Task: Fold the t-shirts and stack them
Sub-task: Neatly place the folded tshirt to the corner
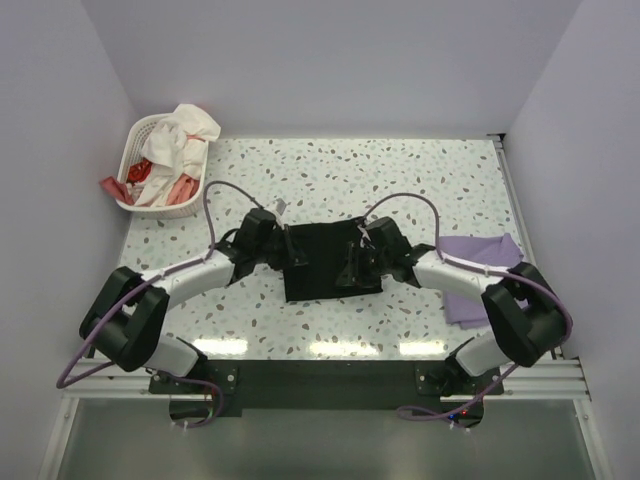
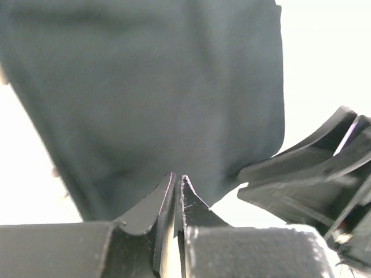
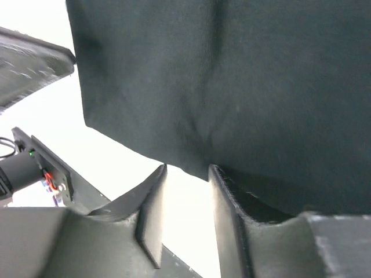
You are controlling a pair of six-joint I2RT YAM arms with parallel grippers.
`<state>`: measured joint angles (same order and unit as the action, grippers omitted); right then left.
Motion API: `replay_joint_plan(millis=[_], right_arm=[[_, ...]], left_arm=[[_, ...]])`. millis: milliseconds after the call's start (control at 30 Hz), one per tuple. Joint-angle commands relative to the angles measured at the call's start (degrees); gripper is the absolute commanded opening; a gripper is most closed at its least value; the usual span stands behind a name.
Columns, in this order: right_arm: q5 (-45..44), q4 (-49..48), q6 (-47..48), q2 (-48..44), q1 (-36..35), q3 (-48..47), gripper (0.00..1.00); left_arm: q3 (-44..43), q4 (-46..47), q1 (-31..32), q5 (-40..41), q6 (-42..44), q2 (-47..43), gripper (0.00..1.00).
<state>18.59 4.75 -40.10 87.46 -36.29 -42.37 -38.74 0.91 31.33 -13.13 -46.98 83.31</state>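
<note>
The black t-shirt (image 1: 322, 278) lies folded to a rough rectangle mid-table, its near edge straight and its left edge running clean from front to back. The left gripper (image 1: 292, 248) sits at that left edge near the far corner. In the left wrist view its fingers (image 2: 168, 194) are clenched together with only a sliver between them, and the dark cloth lies flat beyond their tips, not pinched. The right gripper (image 1: 352, 265) is over the shirt's right part, and its released jaws stand apart at a cloth edge with nothing between them. Right of the black shirt, well apart, the lavender t-shirt (image 1: 482, 262) lies flat, partly under the right arm. Beyond the black shirt's far edge the speckled table (image 1: 400, 175) runs bare to the wall. Far to its left rear stands the white laundry basket (image 1: 138, 132), heaped with white and red cloth.
</note>
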Motion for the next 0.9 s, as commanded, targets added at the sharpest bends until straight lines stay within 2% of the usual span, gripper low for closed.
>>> replay_joint_plan(millis=[0, 133, 233, 267, 333, 467, 600, 867], right_arm=[[-6.27, 6.57, 1.16, -6.42, 0.87, -4.03, 0.41], [-6.99, 9.74, 3.0, -9.24, 5.78, -6.05, 0.45], [-6.72, 12.2, 5.9, -9.15, 13.33, -7.2, 0.47], [-7.42, 12.56, 7.91, -8.89, 14.31, -7.9, 0.52], [-9.0, 13.35, 10.11, -7.31, 15.98, -8.69, 0.57], [-9.36, 12.21, 13.37, -2.13, 16.69, -10.88, 0.64], [-8.22, 9.49, 14.69, 2.53, 16.69, -11.59, 0.66], [-8.66, 7.2, 15.66, 12.02, 16.69, -14.93, 0.68]], left_arm=[[-6.43, -3.89, 1.88, 0.12, 3.65, -2.45, 0.11], [-8.1, -2.14, 5.92, -0.85, 2.42, 0.09, 0.12], [-8.46, 0.48, 8.39, -0.85, 1.54, 3.77, 0.12], [-8.19, 2.24, 8.83, -1.37, 1.28, 4.84, 0.11], [-8.37, 3.31, 10.06, -1.29, 1.19, 8.17, 0.11], [-8.11, 5.15, 11.38, -1.91, 1.45, 13.71, 0.09], [-6.26, 6.65, 11.56, -2.69, 1.37, 16.71, 0.08], [-4.85, 6.65, 11.56, -2.61, 2.24, 15.04, 0.08]])
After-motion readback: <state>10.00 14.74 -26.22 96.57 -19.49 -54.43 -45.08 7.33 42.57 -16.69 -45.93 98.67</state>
